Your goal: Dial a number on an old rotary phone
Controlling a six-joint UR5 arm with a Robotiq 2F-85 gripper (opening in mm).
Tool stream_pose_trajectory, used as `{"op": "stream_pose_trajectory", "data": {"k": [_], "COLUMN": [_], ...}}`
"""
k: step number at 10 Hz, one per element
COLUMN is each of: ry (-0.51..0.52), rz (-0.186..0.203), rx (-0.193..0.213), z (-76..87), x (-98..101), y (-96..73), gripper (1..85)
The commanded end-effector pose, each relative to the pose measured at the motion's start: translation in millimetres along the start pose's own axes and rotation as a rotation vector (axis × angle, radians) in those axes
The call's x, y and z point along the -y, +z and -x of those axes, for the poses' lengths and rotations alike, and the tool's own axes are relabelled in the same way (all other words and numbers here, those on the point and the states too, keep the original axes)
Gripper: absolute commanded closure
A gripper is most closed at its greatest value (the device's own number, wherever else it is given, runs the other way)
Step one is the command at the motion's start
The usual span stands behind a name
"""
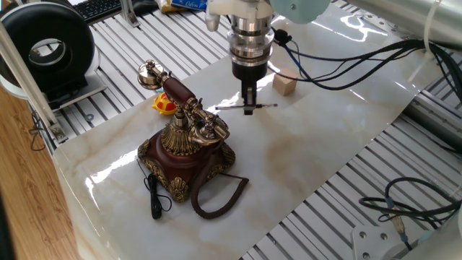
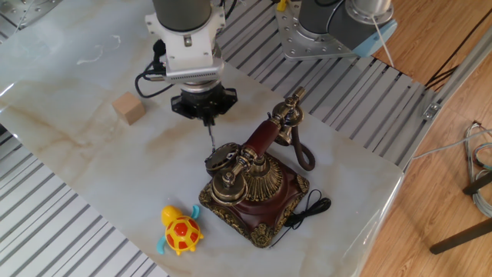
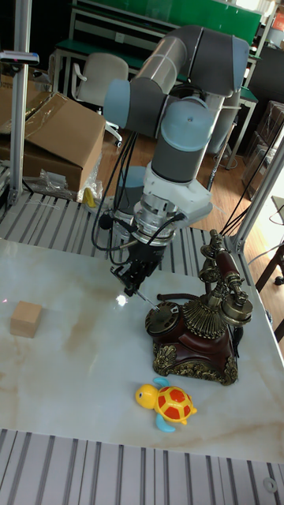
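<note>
Stylus [image 1: 246, 107] clenched in my gripper [image 1: 249, 101], mid-frame; rotary phone [image 1: 186, 148] looks heavy and rigid, so I'd engage its dial [image 3: 162, 319] finger-holes.

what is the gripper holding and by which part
The gripper is shut on a thin silver pen-like stylus, gripped near its middle in one fixed view; its tip points toward the rotary phone.

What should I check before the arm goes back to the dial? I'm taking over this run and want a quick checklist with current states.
1. End effector gripping the stylus: ok.
2. Stylus tip off the dial: ok, it hangs above and beside it.
3. Handset seated on the cradle: ok.
4. Rotary phone upright on the table: ok.
5. Toy turtle and wooden block away from the stylus: ok.
6. Dial at rest position: cannot tell.
</note>
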State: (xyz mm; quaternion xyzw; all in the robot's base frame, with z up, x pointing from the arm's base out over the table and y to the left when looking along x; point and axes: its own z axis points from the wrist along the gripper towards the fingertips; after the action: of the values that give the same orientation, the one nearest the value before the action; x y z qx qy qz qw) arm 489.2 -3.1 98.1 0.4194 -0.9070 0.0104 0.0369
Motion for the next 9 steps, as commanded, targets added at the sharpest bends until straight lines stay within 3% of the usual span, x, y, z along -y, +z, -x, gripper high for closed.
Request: {"op": "stream_pose_trajectory", "data": {"k": [1,2,3,5,6,7,8,9], "ry": [-0.063,-0.065,-0.064,0.027,0.084,0.160,0.282,0.341], "rz": [-0.052,-0.054,-0.079,-0.130,-0.133,-0.151,-0.158,-0.196], "rx": [-0.045,-0.048,-0.059,-0.041,-0.016,0.043,0.143,0.130], "z": [-24.5,-30.0,-37.1,-52.4,-58.4,-60.1,-57.4,-73.9], "x": [20.9,23.2,31.0,46.8,48.1,50.7,49.5,57.1], "y": [-6.3,-7.1,-8.0,-5.5,-4.2,-6.6,-10.4,-9.9], "gripper": [84.3,84.3,84.3,84.3,84.3,84.3,84.3,84.3]}}
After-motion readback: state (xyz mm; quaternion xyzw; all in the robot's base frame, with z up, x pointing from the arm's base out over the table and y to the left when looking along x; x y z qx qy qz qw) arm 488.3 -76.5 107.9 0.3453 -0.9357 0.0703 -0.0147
